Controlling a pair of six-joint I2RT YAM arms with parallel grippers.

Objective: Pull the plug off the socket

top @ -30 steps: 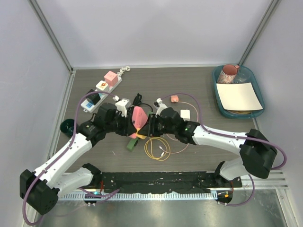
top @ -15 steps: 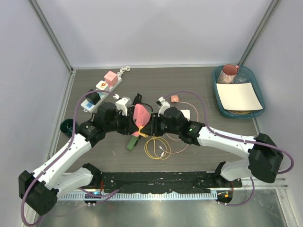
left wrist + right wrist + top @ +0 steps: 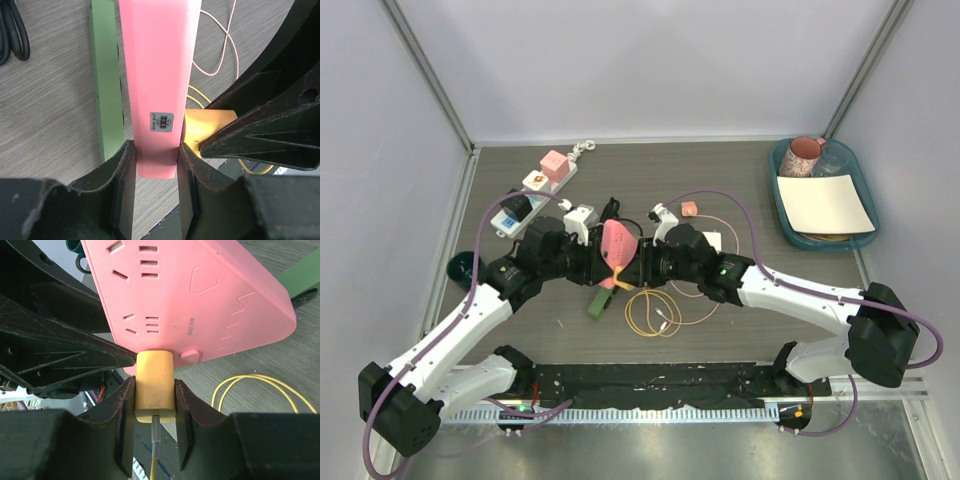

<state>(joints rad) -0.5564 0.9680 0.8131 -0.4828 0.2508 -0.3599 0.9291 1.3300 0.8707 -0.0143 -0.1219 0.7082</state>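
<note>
Grey wood-grain table, pale walls

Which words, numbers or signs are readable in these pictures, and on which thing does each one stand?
Sticker on the pink socket: print too blurred to read.
Raised line on the socket face: seems to begin "MAX"; the rest is too small.
Raised triangle sign above it: no letters.
Plug: no text.
White strip labels: too small to read.

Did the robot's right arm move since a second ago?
Yes. The right arm has swung toward the white charger and now covers part of it. A second ago the charger showed whole.
</note>
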